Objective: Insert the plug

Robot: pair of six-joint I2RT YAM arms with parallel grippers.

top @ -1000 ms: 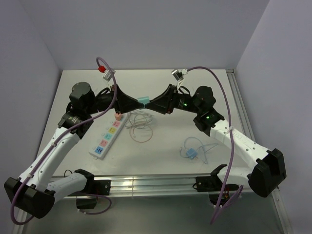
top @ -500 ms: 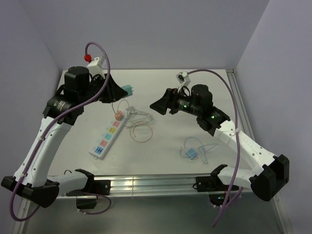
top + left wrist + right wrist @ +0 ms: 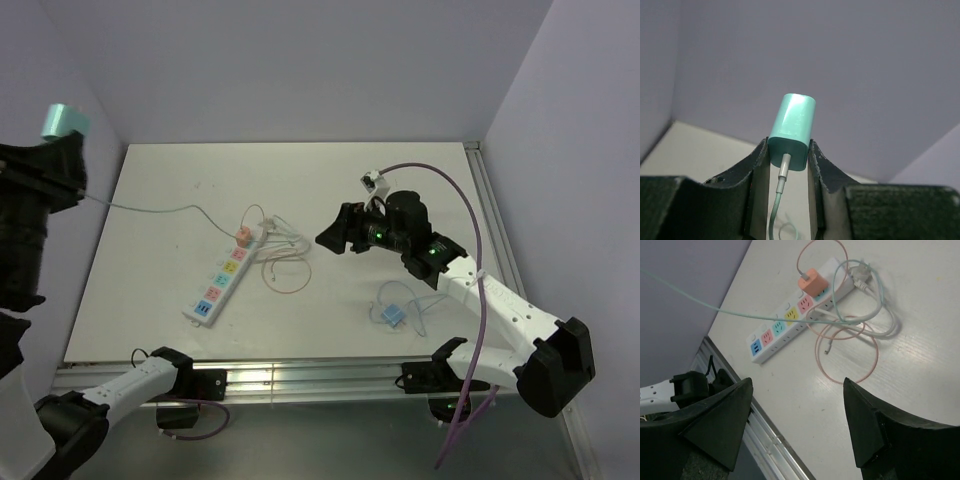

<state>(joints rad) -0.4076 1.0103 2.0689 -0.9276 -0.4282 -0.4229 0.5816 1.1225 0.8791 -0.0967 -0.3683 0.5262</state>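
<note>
The left gripper is clamped on a mint-green rounded plastic plug. One black finger presses each side of the plug's lower half, and the plug's rounded top points up and away from the wrist camera. In the top view this plug is held high at the far left, off the left edge of the white tabletop and in front of the wall. Its thin mint-green cable leaves the plug's underside and runs rightward in the air, down towards the tangle of leads beside the strip.

The white power strip with coloured sockets lies flat on the left half of the table, running diagonally from near left to far right. An orange square plug sits in the socket at its far end. A coiled white lead and a thin pink cable loop lie on the table just right of that end.

The right gripper hangs over the middle of the table with its fingers spread wide and nothing between them. A small blue plug with a pale blue cable lies on the near right of the table, well apart from the strip.
</note>
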